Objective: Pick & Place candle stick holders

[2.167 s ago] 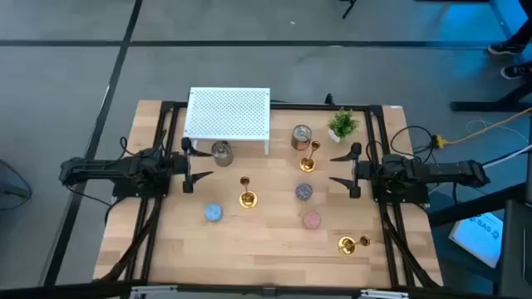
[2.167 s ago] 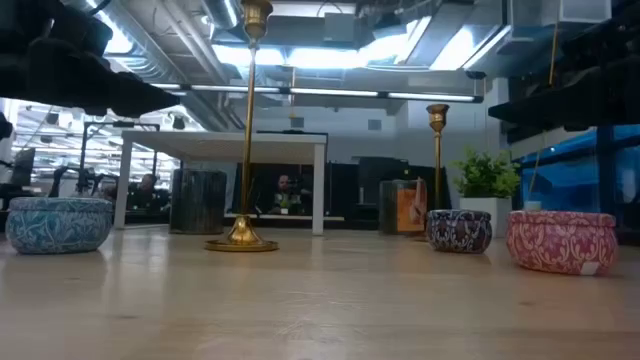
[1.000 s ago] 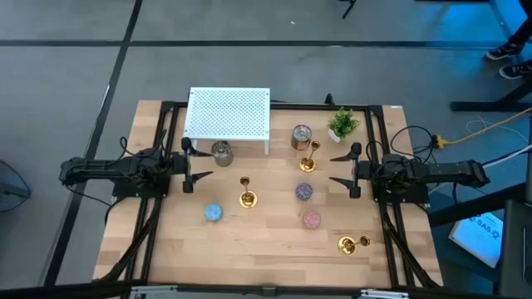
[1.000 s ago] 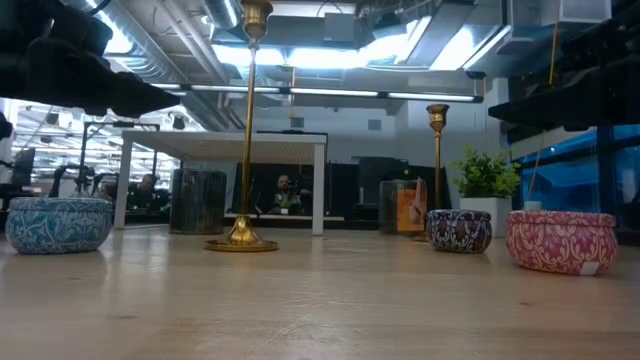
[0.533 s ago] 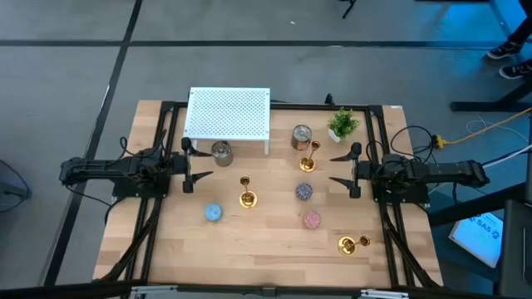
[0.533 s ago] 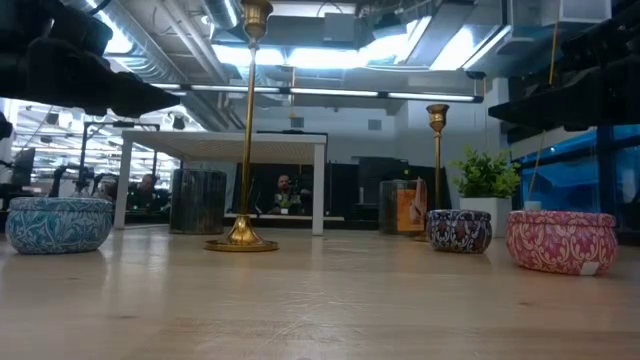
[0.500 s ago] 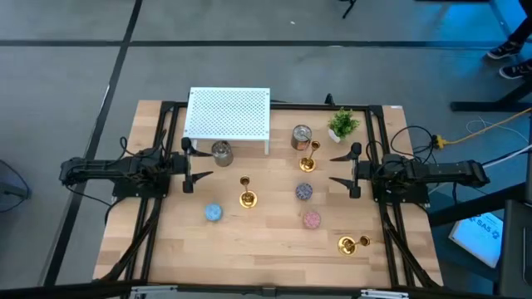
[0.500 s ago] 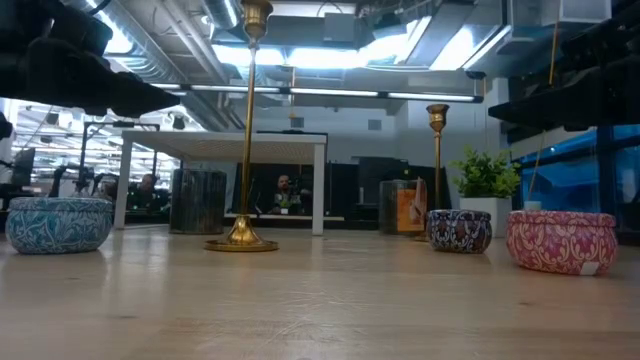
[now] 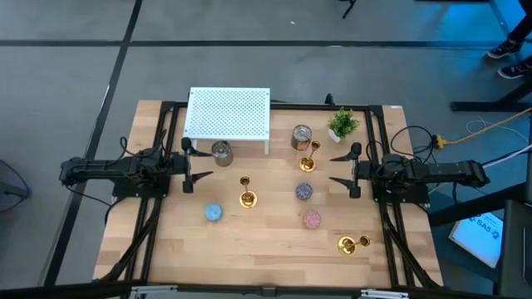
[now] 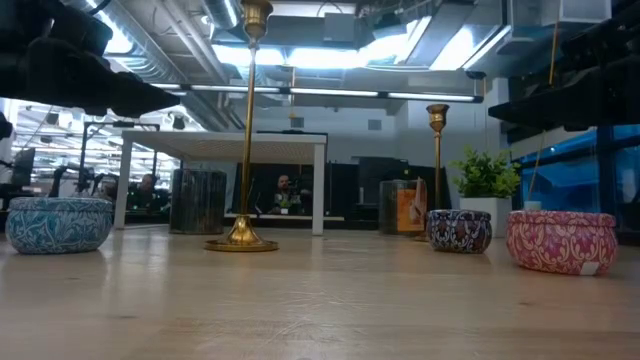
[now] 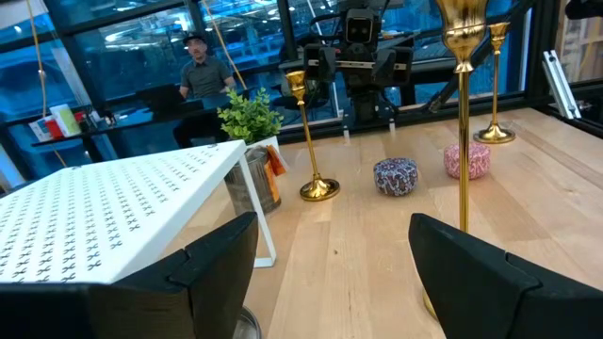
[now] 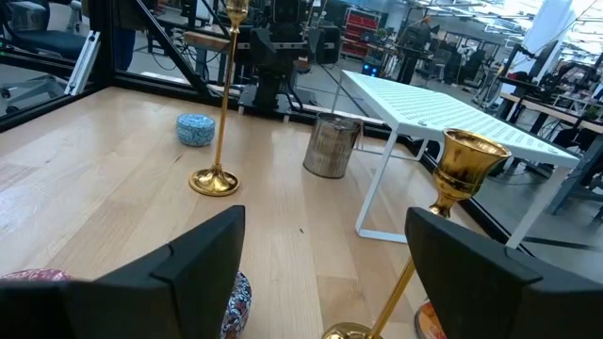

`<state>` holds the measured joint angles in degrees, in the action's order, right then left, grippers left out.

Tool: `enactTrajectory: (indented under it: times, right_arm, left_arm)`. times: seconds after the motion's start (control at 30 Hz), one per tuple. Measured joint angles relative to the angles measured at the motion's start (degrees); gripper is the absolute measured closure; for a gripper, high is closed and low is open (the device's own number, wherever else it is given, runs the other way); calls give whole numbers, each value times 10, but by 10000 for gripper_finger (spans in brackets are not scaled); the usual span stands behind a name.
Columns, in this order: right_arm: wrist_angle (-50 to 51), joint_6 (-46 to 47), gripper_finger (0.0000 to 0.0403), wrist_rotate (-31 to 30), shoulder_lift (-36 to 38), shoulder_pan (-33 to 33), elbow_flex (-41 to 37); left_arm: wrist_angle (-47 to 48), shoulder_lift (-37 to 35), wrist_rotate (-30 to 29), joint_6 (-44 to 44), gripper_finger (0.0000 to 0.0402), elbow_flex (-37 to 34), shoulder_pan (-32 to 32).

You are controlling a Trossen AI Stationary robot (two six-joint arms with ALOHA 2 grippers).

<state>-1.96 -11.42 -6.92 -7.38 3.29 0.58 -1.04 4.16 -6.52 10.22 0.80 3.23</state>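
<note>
We see the left hand at the left edge of the tabletop, fingers spread and pinching nothing, and the right hand at the right edge, likewise spread and empty. Both hang above the wood, facing each other across the middle.

The three candle stick holders all stand upright. The left candle stick holder is in the middle of the tabletop, nearer the left hand but apart from it; in the low view its tall stem rises from a flared base. The far candle stick holder stands just in front of the copper tin, left of the right hand. The near-right candle stick holder sits close to the near right corner, well apart from the other two.

A white perforated rack stands at the far side, with a silver tin at its near edge. A small potted plant stands at the far right. On the tabletop lie three low round tins: a blue tin near the left, a dark speckled tin in the centre right, and a pink tin just nearer than that.

From the left wrist view we see a person seated beyond the tabletop
</note>
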Motion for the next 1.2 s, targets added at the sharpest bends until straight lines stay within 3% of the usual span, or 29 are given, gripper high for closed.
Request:
enactTrajectory:
  times: [0.53, 0.9, 1.2]
  right_arm:
    - [2, 0, 105, 0, -15, 0, 0]
    - [21, 0, 105, -8, -108, 2, 60]
    - [34, 137, 105, 89, -224, 2, 111]
  left_arm:
    - [0, 0, 0, 0, 127, 0, 0]
    - [0, 0, 0, 0, 127, 0, 0]
    - [0, 0, 0, 0, 127, 0, 0]
